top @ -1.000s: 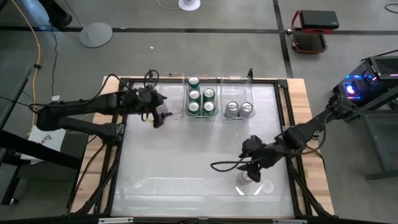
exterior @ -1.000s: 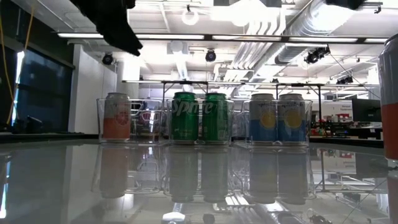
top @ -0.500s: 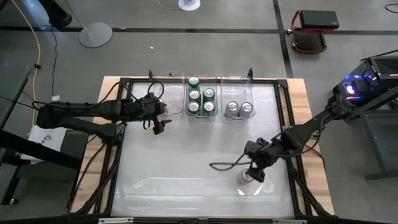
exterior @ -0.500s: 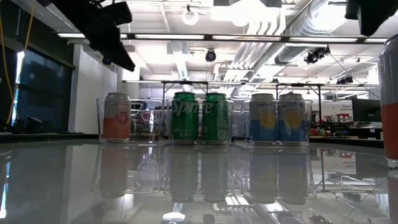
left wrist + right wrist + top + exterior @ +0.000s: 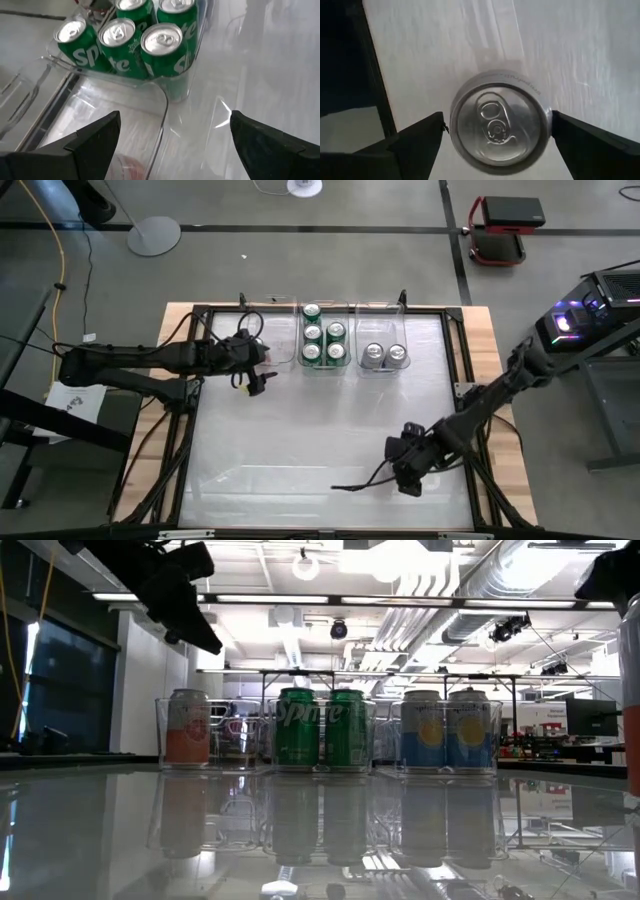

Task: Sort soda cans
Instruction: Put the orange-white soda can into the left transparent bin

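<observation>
A silver-topped soda can (image 5: 497, 120) stands upright near the table's near right part; in the low view it shows as the can (image 5: 630, 690) at the right edge. My right gripper (image 5: 497, 119) is above it, pointing down and open, with a finger on either side of the can top; I cannot tell whether they touch it. In the high view my right gripper (image 5: 408, 476) hides this can. My left gripper (image 5: 175, 117) hovers open over the left clear bin (image 5: 281, 346), beside the green cans (image 5: 162, 47). Two silver cans (image 5: 385, 356) stand in the right bin.
Three clear bins sit side by side at the far middle of the table. The left bin holds a pink can (image 5: 187, 727), the middle bin (image 5: 325, 366) several green cans. A black frame (image 5: 468, 380) edges the glossy table top. The table's middle and near left lie bare.
My right gripper has moved toward the near edge and come down over the lone can, which it now covers in the high view. My left gripper has shifted slightly toward the near edge beside the left bin. The lone can has shifted slightly to the right; the other cans have stayed where they were.
</observation>
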You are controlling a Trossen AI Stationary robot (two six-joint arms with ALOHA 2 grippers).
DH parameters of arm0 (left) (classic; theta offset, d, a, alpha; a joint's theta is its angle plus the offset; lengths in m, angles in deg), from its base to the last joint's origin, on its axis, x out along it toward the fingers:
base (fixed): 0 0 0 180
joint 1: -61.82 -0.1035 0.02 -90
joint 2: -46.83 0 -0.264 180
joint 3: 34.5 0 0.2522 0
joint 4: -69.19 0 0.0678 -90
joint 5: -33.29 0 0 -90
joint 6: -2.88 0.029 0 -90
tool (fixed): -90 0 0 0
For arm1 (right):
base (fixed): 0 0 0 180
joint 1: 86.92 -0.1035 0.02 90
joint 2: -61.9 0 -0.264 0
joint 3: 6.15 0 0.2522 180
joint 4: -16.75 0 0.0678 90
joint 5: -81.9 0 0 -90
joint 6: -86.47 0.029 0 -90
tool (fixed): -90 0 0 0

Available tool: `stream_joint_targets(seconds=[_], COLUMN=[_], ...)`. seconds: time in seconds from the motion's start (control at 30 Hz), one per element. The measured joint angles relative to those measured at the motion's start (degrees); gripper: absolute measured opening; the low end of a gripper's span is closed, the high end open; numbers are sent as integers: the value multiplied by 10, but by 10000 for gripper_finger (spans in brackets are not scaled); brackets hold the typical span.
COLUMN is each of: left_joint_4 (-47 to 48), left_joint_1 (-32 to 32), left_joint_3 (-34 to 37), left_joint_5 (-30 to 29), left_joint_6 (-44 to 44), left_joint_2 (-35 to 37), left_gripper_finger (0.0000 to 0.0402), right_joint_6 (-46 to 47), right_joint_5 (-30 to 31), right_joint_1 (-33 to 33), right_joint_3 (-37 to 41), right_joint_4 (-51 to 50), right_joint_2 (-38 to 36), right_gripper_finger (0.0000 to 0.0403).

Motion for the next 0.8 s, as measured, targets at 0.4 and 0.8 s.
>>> stream_joint_targets(seconds=[0.4,0.8], left_joint_4=[-21,-70], left_joint_1=[8,89], left_joint_3=[0,0], left_joint_5=[-3,-78], left_joint_6=[18,12], left_joint_2=[3,90], left_gripper_finger=[353,353], right_joint_6=[-24,-97], right_joint_5=[14,26], right_joint_1=[-2,65], right_joint_3=[0,-32], right_joint_4=[12,107], right_joint_2=[64,87], right_gripper_finger=[349,279])
